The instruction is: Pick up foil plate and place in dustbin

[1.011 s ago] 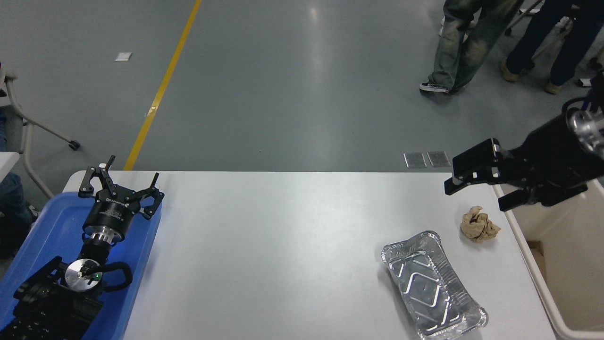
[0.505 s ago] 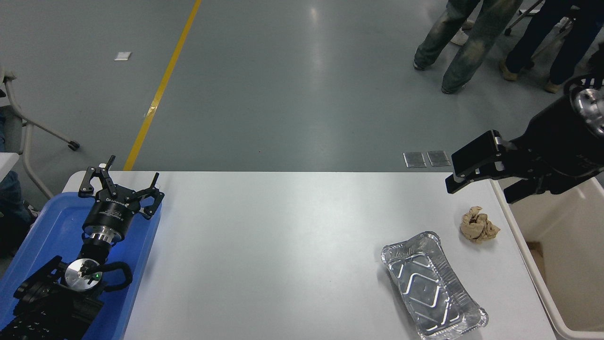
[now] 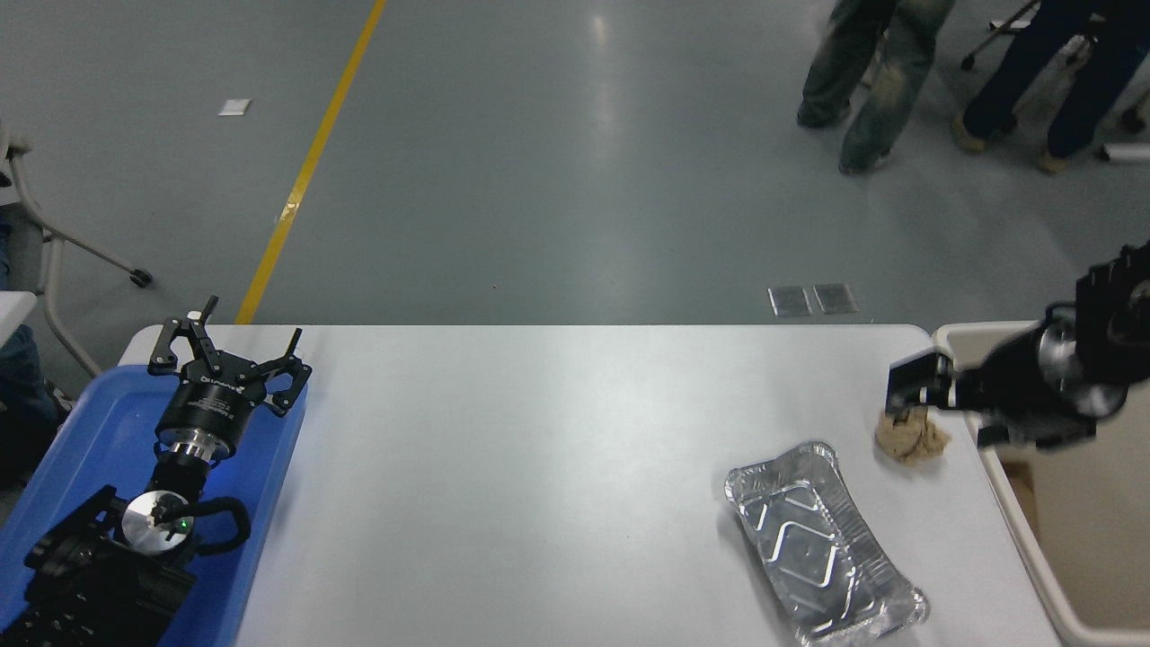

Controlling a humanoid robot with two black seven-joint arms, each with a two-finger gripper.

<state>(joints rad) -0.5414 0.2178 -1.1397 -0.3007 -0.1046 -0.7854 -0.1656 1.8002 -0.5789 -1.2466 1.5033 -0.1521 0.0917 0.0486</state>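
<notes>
The foil plate [image 3: 822,544] lies open side up on the white table [image 3: 539,467], near the front right. The beige dustbin [image 3: 1006,490] stands just past the table's right edge. My right gripper [image 3: 952,413] comes in from the right edge, well above the table's right edge by the bin's rim. It is open and holds nothing. One of its fingers [image 3: 912,385] hangs well above the crumpled brown paper ball [image 3: 912,438], behind and to the right of the foil plate. My left gripper [image 3: 229,346] is parked open at the lower left.
A blue plastic tray [image 3: 72,449] sits under the parked left arm at the table's left end. Two people's legs [image 3: 862,81] stand on the floor beyond the table at the top right. A chair frame [image 3: 54,243] stands at the far left.
My right gripper has dropped from high above the table's far right corner but is still well above the brown paper ball. The foil plate has not moved. The people's legs have shifted.
</notes>
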